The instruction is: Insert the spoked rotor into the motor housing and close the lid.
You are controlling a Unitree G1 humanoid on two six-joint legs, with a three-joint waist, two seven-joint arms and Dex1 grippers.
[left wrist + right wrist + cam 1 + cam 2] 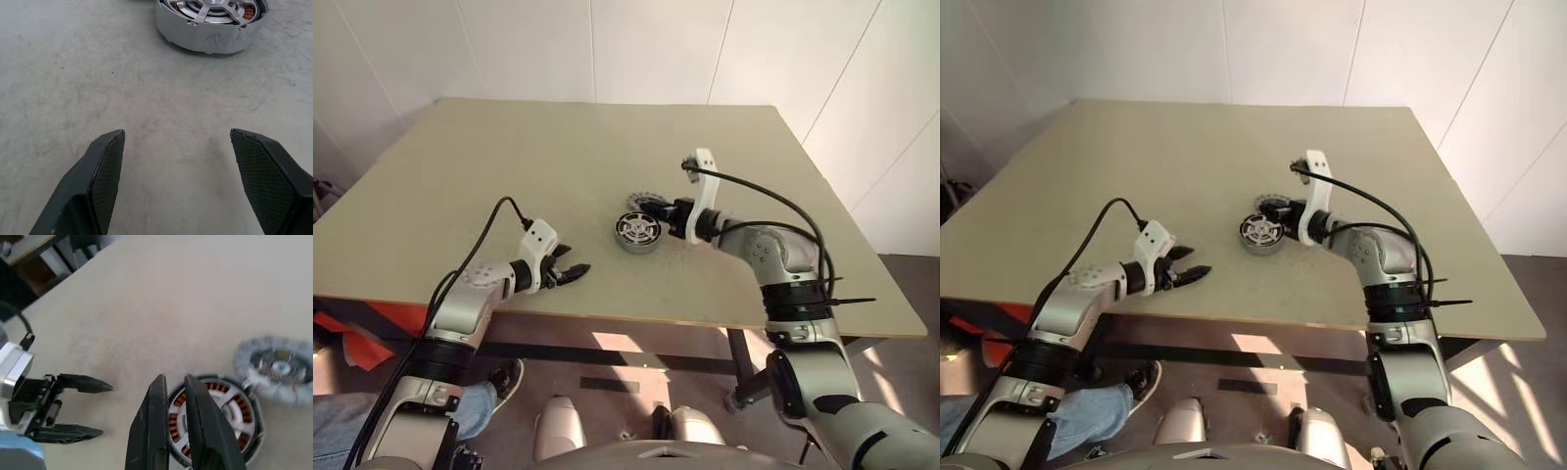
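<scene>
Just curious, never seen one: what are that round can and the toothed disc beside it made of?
The motor housing looks like brushed silvery metal, scuffed, with coppery windings inside. The lid appears to be dull grey metal with a ridged edge, though it is too blurred to be sure.

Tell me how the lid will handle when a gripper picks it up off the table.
The lid looks like a stiff metal disc, so it probably won't flex. Lying flat on the table, it gives little edge to pinch. Its ridged rim should help against slipping, though set on edge it could roll.
</scene>
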